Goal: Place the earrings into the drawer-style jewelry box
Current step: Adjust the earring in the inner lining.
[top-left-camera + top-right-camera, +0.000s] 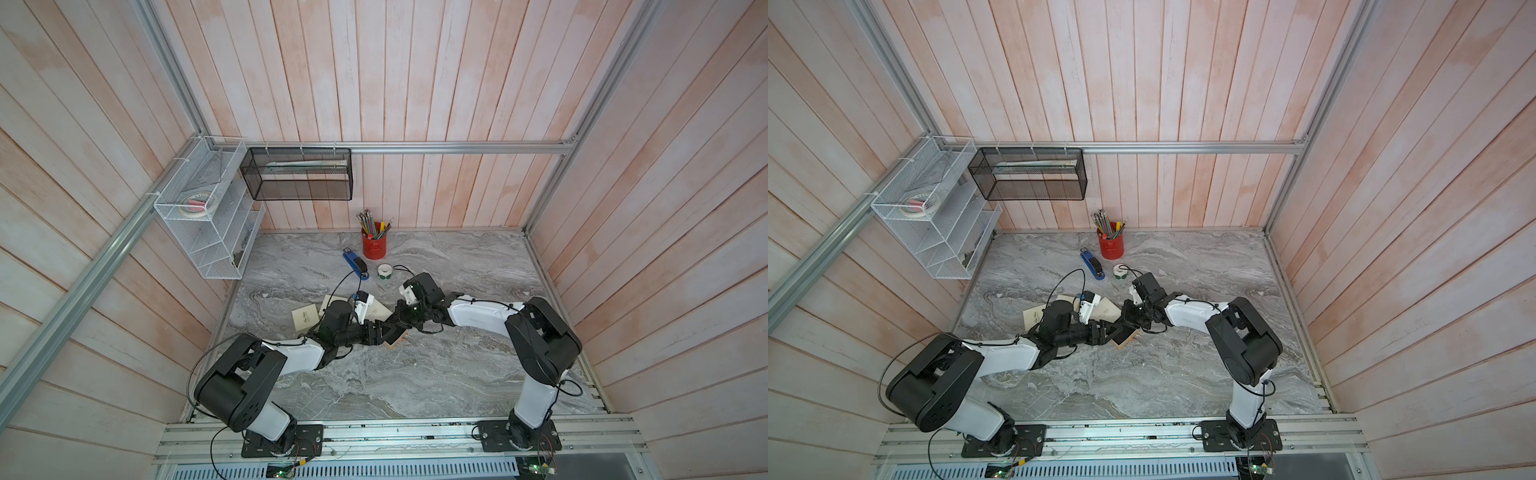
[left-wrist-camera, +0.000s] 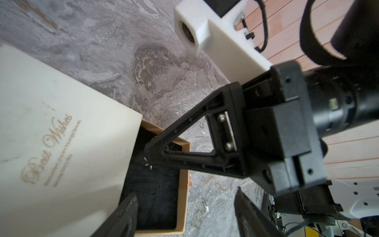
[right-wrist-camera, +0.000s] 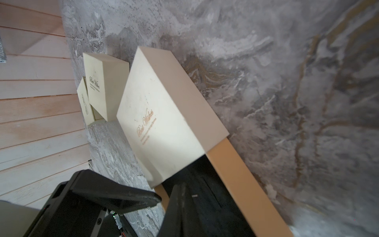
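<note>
Gray marbled surface [image 1: 415,374], pinkish plank walls [image 1: 415,83] all round. We see the jewelry box [image 1: 380,311] lying flat mid-surface between the arms, long axis diagonal, with its drawer [image 2: 182,184] slid out toward the robot's side. The right gripper [image 2: 148,157] is pressed together over the drawer's black lining, pinching a tiny shiny earring [image 2: 147,163]. The left gripper [image 2: 184,194] is spread over the drawer's side wall.

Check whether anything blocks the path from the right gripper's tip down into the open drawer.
Nothing visible does. The shut right gripper hangs over the pulled-out drawer with what looks like an earring at its tip. The cream sleeve covers only the drawer's other end; the black lining under the tip is bare.
</note>
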### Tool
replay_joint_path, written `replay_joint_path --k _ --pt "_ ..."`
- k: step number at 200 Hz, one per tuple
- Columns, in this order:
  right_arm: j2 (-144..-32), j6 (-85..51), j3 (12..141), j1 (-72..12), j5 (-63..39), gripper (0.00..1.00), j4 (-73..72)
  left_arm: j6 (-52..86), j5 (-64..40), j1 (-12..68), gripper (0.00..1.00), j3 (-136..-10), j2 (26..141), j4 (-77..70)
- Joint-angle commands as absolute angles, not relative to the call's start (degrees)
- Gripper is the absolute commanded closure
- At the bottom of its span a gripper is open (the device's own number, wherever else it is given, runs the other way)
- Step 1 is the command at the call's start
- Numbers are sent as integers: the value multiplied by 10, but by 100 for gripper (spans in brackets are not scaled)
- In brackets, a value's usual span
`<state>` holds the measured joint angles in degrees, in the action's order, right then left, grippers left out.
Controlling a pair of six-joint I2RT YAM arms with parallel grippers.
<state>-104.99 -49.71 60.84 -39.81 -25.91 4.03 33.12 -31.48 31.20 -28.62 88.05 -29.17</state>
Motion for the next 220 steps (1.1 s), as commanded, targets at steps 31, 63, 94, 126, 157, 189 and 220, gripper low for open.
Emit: replay_joint_path --k 31,63,94,126,157,189,220 --pt "-1070 -501 603 -396 -270 100 29 318 -319 316 25 -302 897 -296" --pt "-1077 -501 607 -396 -271 100 27 316 -316 316 25 -300 900 -294" --pt "-1082 -501 607 -396 -266 100 27 316 -312 316 25 -299 900 -292" --pt "-1082 -492 611 -396 -245 100 43 313 -308 316 25 -301 903 -285" --pt "-1082 -486 613 -396 -230 100 54 309 -304 316 25 -302 910 -278" --pt "-1079 -481 613 -396 -216 100 62 308 -302 316 25 -301 916 -274" --pt "-1077 -480 612 -396 -211 100 64 308 -301 316 25 -300 917 -275"
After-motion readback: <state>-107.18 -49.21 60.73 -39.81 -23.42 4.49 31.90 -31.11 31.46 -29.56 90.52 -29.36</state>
